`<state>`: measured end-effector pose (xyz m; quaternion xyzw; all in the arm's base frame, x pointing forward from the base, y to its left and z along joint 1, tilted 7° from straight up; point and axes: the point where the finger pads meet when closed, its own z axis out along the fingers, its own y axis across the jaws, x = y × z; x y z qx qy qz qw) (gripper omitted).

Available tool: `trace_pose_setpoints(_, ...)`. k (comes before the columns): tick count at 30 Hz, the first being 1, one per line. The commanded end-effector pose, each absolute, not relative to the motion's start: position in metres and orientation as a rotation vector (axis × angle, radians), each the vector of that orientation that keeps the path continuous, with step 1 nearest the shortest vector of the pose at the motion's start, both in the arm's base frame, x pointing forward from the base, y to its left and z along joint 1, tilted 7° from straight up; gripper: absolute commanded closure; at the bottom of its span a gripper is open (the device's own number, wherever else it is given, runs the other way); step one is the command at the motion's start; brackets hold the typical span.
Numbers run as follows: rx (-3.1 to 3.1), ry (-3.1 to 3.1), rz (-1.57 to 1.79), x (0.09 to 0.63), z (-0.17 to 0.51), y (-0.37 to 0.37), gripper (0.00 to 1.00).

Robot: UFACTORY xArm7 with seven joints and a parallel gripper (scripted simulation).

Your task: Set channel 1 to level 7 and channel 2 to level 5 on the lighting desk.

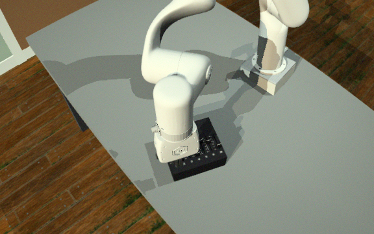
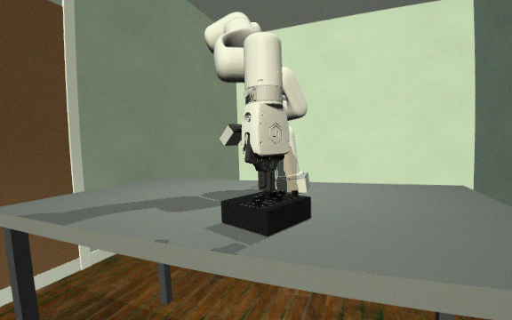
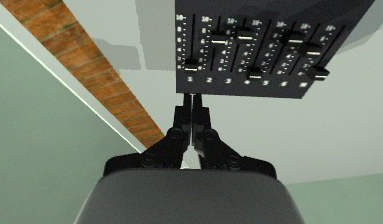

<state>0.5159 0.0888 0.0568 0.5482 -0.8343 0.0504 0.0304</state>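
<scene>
The lighting desk (image 3: 272,47) stands flat on the grey table (image 1: 304,146), near its front edge. The channel 1 fader (image 3: 191,64) sits low on its scale, about level 1; the channel 2 fader (image 3: 219,37) sits high. My gripper (image 3: 191,104) is fully closed, fingers pressed together, holding nothing, its tips at the desk's near edge just below channel 1.
</scene>
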Motion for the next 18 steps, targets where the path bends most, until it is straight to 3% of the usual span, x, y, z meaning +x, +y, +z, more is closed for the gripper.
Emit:
trace_pose_setpoints(1, 1.692, -2.575, 0.159, 0.5174, 0.0572, 0.0895, 1.00)
trace_pose_setpoints(18, 1.692, -2.575, 0.159, 0.5180, 0.0474, 0.0886, 1.00)
